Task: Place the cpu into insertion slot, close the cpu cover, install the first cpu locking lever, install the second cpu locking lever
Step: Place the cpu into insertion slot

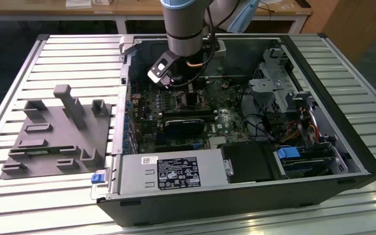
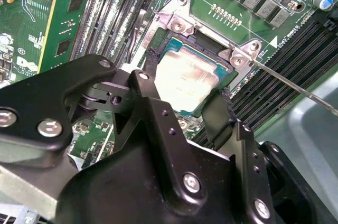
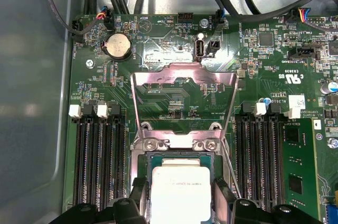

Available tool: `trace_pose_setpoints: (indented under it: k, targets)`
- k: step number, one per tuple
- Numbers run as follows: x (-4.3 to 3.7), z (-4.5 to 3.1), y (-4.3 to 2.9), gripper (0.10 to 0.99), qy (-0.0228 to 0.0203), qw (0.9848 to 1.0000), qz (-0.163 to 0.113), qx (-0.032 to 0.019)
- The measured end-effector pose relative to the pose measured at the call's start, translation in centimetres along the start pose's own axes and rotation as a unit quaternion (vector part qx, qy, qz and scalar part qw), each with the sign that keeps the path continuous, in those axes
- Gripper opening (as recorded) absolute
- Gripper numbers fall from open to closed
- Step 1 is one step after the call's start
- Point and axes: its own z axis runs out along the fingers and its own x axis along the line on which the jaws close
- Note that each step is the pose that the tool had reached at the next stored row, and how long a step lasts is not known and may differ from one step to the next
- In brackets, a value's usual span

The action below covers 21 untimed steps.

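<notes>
Jaws are open around the cpu (image 3: 179,197), which sits between them looking basically down in the insertion slot (image 3: 179,155). The cpu cover (image 3: 182,84) stands flipped open just beyond the jaws, with a locking lever (image 2: 288,81) unlatched beside them. I reckon three steps left.

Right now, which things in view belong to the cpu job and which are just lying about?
Job: cpu, insertion slot, raised cpu cover, locking lever, gripper.
Lying about: grey fixture block, coin battery, memory slots, power supply.
</notes>
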Motion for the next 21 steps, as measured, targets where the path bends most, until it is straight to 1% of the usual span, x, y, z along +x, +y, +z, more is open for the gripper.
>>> trace_pose_setpoints:
  k: [11,13,14,21]
  targets:
    - [0.0,0.0,0.01,0.612,0.0,1.0,0.0,0.0]
    - [0.0,-0.01,0.01,0.596,-0.0002,1.0,0.0,0.0001]
    - [0.0,-0.01,0.01,0.533,-0.0001,1.0,0.0,0.0001]
    - [0.01,-0.04,0.03,0.533,0.0001,1.0,0.0,-0.0001]
